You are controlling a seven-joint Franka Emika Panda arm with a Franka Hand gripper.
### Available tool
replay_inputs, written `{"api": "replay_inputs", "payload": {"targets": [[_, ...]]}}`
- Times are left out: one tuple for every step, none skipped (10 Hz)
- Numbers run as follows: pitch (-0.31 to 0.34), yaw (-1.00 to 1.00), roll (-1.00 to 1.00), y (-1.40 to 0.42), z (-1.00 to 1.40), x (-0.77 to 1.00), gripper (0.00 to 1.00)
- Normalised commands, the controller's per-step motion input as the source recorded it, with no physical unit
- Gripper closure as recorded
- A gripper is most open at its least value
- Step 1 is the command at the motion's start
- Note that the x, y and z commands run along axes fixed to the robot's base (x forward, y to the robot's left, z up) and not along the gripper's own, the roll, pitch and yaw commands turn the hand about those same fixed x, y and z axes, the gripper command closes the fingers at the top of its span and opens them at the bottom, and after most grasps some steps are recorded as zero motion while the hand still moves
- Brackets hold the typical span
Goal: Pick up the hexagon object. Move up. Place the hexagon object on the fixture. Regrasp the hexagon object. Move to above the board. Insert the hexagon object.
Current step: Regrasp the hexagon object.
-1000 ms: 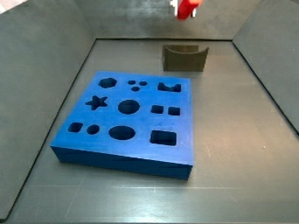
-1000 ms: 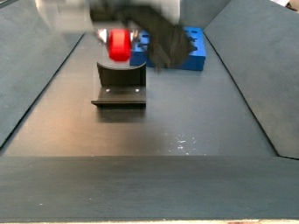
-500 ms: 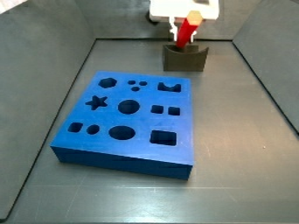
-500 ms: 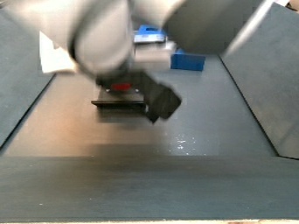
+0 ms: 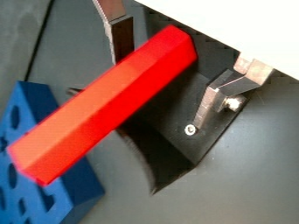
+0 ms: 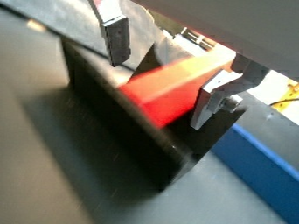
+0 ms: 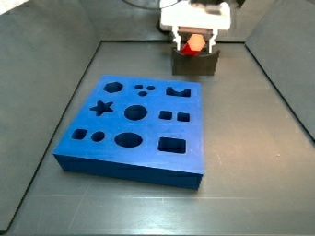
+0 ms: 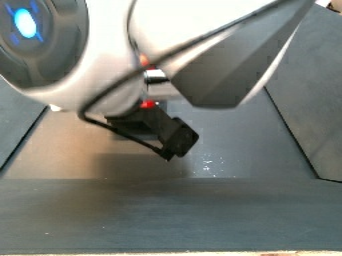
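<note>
One hexagon object [image 6: 176, 87] sits in one fixture [image 6: 128, 140] — hand [image 6: 163, 74] spread astride it, one board [image 7: 133, 124] nearby.

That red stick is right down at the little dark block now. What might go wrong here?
The hexagon object sits between the gripper fingers at the fixture. If it is not seated in the notch when let go, it may tip or roll off. In a side view the arm blocks the fixture, so seating is hard to check there.
</note>
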Motion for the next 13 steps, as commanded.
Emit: {"api": "replay_inputs", "payload": {"targets": [[0.026,0.05,-0.02,0.0,1.0,-0.02,0.0],[0.032,0.04,-0.01,0.0,1.0,-0.03,0.0],[0.036,0.03,0.0,0.0,1.0,-0.03,0.0],[0.047,0.02,0.01,0.01,0.86,-0.04,0.0],[0.048,0.01,0.01,0.01,0.73,-0.03,0.0],[0.05,0.0,0.02,0.0,0.47,-0.03,0.0],[0.05,0.0,0.03,0.0,0.28,-0.03,0.0],[0.042,-0.01,1.0,-1.0,0.85,-0.01,0.0],[0.041,-0.01,1.0,-1.0,0.82,-0.01,0.0],[0.03,-0.01,1.0,-1.0,0.79,-0.03,0.0],[0.022,-0.01,1.0,-1.0,0.75,-0.05,0.0],[0.016,-0.01,1.0,-1.0,0.66,-0.06,0.0],[0.014,-0.01,1.0,-1.0,0.6,-0.06,0.0]]}}
